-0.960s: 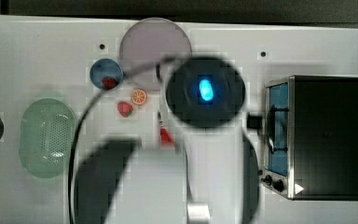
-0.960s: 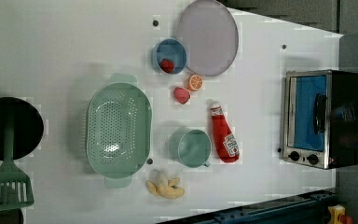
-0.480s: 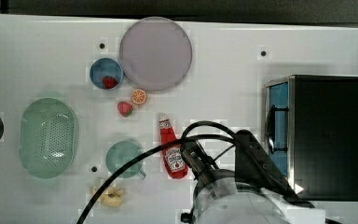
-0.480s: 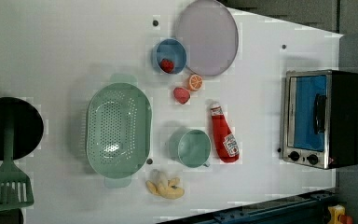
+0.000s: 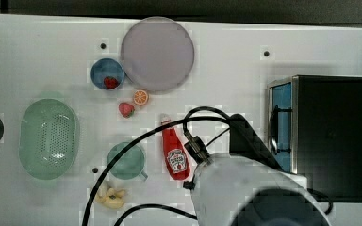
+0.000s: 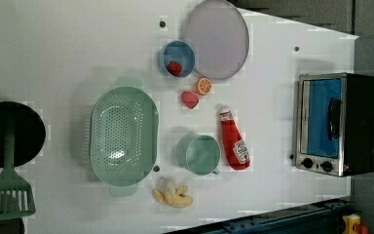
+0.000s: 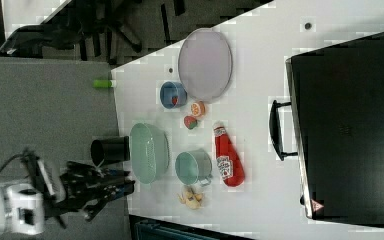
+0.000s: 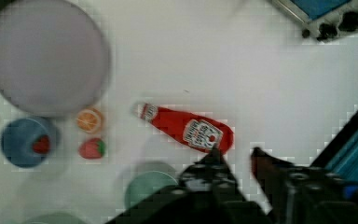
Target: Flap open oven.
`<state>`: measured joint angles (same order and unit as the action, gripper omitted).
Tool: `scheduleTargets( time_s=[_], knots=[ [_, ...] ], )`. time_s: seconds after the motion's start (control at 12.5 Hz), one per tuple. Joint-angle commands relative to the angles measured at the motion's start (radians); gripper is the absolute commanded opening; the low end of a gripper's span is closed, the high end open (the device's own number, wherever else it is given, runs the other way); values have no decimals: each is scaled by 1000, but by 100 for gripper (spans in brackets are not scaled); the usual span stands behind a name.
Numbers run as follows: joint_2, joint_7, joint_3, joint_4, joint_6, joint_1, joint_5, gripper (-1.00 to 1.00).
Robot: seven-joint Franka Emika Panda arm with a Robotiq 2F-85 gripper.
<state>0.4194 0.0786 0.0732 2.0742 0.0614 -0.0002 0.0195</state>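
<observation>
The oven (image 6: pixel 336 124) stood at the edge of the white bench (image 6: pixel 78 48), on the left view's right, its blue glass door shut and the black bar handle (image 6: pixel 334 118) across the glass; two black knobs (image 6: pixel 316 165) sat beside the door; the ketchup bottle (image 6: pixel 233 140) lay flat well away from the oven, with the green cup (image 6: pixel 202 154) just beyond it, farther from the oven; in the wrist view the tool (image 8: pixel 235 156) hung above the bench near the bottle's base, its two fingers (image 8: pixel 214 158) a little apart with a narrow gap between them, pinching nothing.
</observation>
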Motion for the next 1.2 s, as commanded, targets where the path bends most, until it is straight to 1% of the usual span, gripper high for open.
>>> scheduleTargets(
  time_s=[0.08, 0.16, 0.32, 0.72, 1.04, 1.2],
  knots=[
    [6, 7, 15, 6, -8, -13, -3, -65],
    [3, -45, 24, 20, -4, -14, 1, -65],
    [-7, -224, 51, 53, 25, -16, 16, -65],
    [-39, -655, 141, 151, 227, -39, 76, -65],
    [-97, -888, 224, 193, 396, -57, 151, -65],
    [-143, -939, 261, 195, 470, -66, 152, -65]
  ],
)
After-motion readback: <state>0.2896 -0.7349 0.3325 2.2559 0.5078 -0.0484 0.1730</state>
